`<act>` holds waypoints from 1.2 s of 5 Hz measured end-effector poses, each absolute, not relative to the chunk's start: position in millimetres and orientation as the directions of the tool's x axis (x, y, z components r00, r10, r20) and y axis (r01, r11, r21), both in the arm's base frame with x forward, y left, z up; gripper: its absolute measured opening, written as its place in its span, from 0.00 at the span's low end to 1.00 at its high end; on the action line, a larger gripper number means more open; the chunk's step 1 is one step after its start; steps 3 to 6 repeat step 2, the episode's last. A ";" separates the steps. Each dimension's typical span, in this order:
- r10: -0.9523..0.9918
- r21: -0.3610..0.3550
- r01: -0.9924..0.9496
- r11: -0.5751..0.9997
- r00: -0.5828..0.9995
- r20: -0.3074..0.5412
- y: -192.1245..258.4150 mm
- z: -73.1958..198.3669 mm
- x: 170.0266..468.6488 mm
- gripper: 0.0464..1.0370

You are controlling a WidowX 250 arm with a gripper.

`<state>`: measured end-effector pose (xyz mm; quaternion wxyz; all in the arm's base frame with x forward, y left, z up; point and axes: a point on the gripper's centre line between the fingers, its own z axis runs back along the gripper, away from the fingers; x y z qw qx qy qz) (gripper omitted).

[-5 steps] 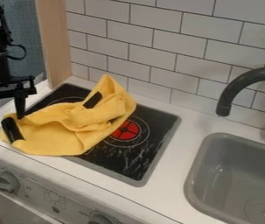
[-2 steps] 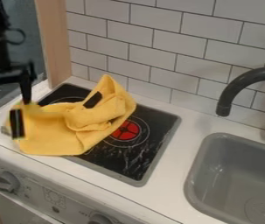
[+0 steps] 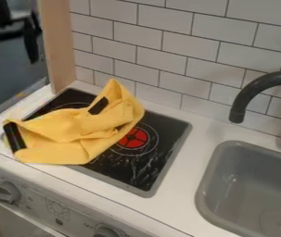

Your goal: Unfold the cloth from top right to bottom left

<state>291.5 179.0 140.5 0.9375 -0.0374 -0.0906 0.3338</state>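
Nearest us are the round knobs (image 3: 7,192) on the front panel. Behind them we see the yellow cloth (image 3: 62,139), rumpled and folded over the cooktop's (image 3: 139,173) left side, lapping onto the white counter (image 3: 189,199). The sink (image 3: 248,185) sits right, under the faucet (image 3: 239,99). Our gripper (image 3: 11,64) hangs upper left, fingers spread wide.

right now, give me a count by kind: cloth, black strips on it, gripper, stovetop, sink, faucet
yellow cloth: 1
black strips on the cloth: 2
gripper: 1
stovetop: 1
sink: 1
faucet: 1
total: 7
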 end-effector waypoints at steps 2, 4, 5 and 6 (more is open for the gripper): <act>0.604 -0.118 -0.593 0.797 0.775 0.185 167.9 150.6 290.8 0.96; 0.604 -0.118 -0.593 0.797 0.775 0.185 167.9 150.6 290.8 0.96; 0.604 -0.118 -0.593 0.797 0.775 0.185 167.9 150.6 290.8 0.96; 0.604 -0.118 -0.593 0.797 0.775 0.185 167.9 150.6 290.8 0.96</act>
